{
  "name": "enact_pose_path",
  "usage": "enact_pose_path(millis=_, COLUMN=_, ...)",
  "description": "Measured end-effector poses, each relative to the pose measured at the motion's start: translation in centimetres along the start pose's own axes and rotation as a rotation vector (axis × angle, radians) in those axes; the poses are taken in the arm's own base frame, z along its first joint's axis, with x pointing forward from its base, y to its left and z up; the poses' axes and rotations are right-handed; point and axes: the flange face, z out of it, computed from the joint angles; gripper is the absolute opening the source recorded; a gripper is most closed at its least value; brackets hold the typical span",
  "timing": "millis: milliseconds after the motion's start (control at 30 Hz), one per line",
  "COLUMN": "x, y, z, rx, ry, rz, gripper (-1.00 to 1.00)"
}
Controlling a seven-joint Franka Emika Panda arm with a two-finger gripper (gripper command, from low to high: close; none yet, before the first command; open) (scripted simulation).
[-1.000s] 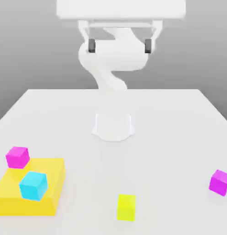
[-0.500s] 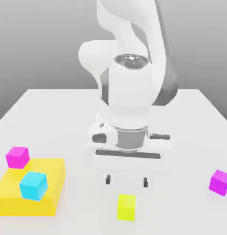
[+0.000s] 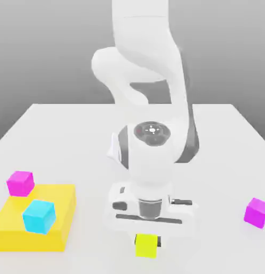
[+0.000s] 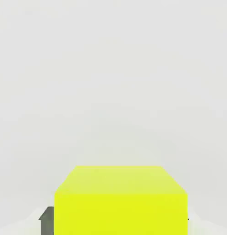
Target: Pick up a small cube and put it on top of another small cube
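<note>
A small yellow cube (image 3: 146, 246) sits on the white table near the front edge, just under my hand. My gripper (image 3: 146, 242) has come down over it and is shut on it, one finger against each side. In the hand view the yellow cube (image 4: 120, 202) looms large and close, and a dark fingertip (image 4: 45, 219) presses against one side. It still looks to be resting on the table. A cyan cube (image 3: 39, 216) stands on a flat yellow block (image 3: 62, 227) at the exterior view's left. Two magenta cubes lie apart: one (image 3: 20, 183) at that block's far corner, one (image 3: 257, 212) at the right.
My arm's white body (image 3: 150, 155) rises over the middle of the table (image 3: 220, 139) and hides the base behind it. The flat yellow block is low and wide, close to the table's front left edge.
My hand dropped from high above the table down onto the yellow cube. Its fingers, wide apart earlier, have closed on the cube's sides. The cubes have not moved.
</note>
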Motion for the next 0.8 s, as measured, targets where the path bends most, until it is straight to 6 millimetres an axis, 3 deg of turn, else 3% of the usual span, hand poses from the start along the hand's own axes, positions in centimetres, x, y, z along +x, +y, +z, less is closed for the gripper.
enact_pose_path(millis=133, x=0.5, y=0.5, z=-4.2, rx=-0.002, ry=0.003, rz=0.016, gripper=-1.00)
enact_pose_path(millis=200, x=4.4, y=3.3, z=-6.2, rx=-0.012, ry=0.015, rz=0.134, gripper=-1.00)
enact_pose_path(millis=233, x=6.6, y=5.3, z=-7.1, rx=-0.016, ry=0.020, rz=0.211, gripper=-1.00)
enact_pose_path(millis=333, x=13.6, y=14.2, z=-10.3, rx=-0.024, ry=0.028, rz=0.498, gripper=-1.00)
enact_pose_path(millis=400, x=15.9, y=19.2, z=-12.4, rx=-0.023, ry=0.025, rz=0.644, gripper=-1.00)
enact_pose_path(millis=500, x=17.7, y=26.2, z=-15.4, rx=-0.010, ry=0.012, rz=0.840, gripper=-1.00)
enact_pose_path(millis=567, x=18.1, y=29.2, z=-15.2, rx=0.000, ry=0.002, rz=0.922, gripper=-1.00)
enact_pose_path(millis=667, x=18.2, y=30.1, z=-11.9, rx=0.002, ry=-0.001, rz=0.946, gripper=-1.00)
enact_pose_path(millis=700, x=18.2, y=30.2, z=-10.8, rx=0.001, ry=0.000, rz=0.948, gripper=1.00)
enact_pose_path(millis=800, x=18.2, y=30.2, z=-10.8, rx=0.001, ry=0.000, rz=0.948, gripper=1.00)
